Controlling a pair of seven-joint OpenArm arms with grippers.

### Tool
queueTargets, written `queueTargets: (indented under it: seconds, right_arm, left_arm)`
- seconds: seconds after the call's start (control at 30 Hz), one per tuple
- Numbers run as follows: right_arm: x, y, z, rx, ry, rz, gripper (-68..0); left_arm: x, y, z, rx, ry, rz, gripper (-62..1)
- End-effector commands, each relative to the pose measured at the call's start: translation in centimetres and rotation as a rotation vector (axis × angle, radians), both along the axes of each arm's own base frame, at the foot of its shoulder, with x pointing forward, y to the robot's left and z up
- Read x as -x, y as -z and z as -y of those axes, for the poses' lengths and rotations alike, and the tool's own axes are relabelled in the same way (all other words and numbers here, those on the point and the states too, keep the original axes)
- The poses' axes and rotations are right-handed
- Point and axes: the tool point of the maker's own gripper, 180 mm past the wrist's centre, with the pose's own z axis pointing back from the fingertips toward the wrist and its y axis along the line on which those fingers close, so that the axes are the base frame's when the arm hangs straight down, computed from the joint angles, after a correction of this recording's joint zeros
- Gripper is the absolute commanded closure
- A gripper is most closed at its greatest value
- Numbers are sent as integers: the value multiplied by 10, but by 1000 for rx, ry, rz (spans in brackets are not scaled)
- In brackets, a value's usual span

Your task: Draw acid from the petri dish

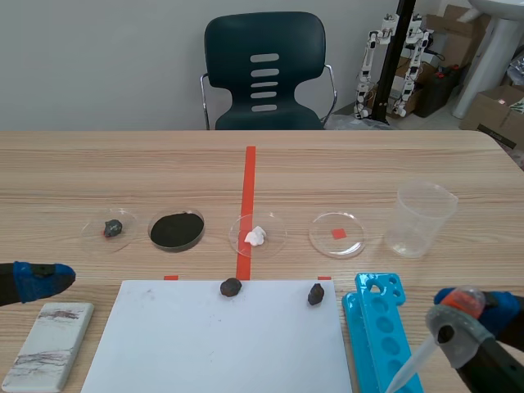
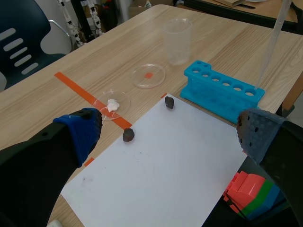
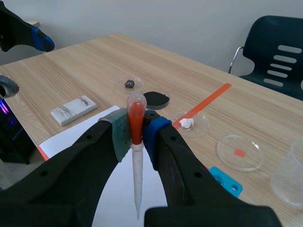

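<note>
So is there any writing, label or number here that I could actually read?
None can be read. The beaker, pipette and blue rack show no legible marks. The grey tile has dark streaks that are not writing. The boxes behind the table are too far for any print to show.

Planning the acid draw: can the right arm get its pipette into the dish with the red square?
Probably yes. The right gripper holds the pipette, the dish lies open ahead, and only the low blue rack stands between; passing above should work.
</note>
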Motion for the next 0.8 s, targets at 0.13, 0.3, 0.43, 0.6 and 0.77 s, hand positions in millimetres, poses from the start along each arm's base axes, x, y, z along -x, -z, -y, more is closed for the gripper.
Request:
queueTargets:
  seconds: [0.13,0.3,0.43,0.6,0.77]
  right_arm:
    - [-21,2,3,65,29,38,-64]
    - [-47,-5,8,88,71,105,-64]
    - [-70,-16,9,117,81,185,-64]
    - [-104,-30,15,150,112,288,-64]
    - [-139,-27,22,161,142,326,-64]
  left_arm:
    - [-2,-7,2,28,-6,17,-598]
    - [-2,-8,2,28,-6,18,-598]
    - [-2,-7,2,28,-6,17,-598]
    - [-2,-8,2,28,-6,18,-598]
    - [-2,-8,2,28,-6,18,-598]
